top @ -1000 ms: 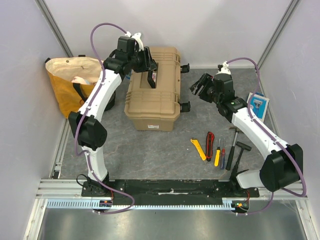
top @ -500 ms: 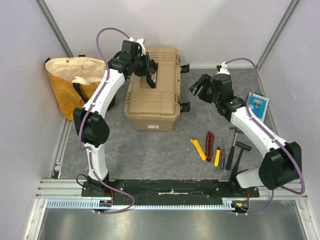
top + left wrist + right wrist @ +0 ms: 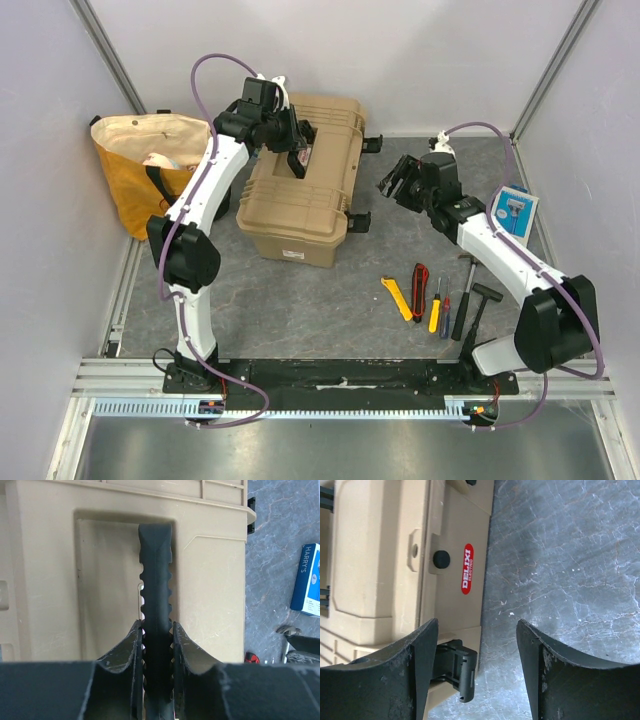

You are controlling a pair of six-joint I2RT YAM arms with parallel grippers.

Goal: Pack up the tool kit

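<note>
Toolbox [image 3: 300, 215] has swung askew, left tool [image 3: 156, 630] clamped on handle [image 3: 155, 565].

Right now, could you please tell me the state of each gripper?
Left gripper: shut on the black ridged handle of the tan ribbed plastic toolbox.
Right gripper: open, holding nothing.

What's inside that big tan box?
The inside cannot be seen: the toolbox has its lid down. On top shows only the black handle, clamped in the left gripper. Several hand tools lie outside, on the table.
</note>
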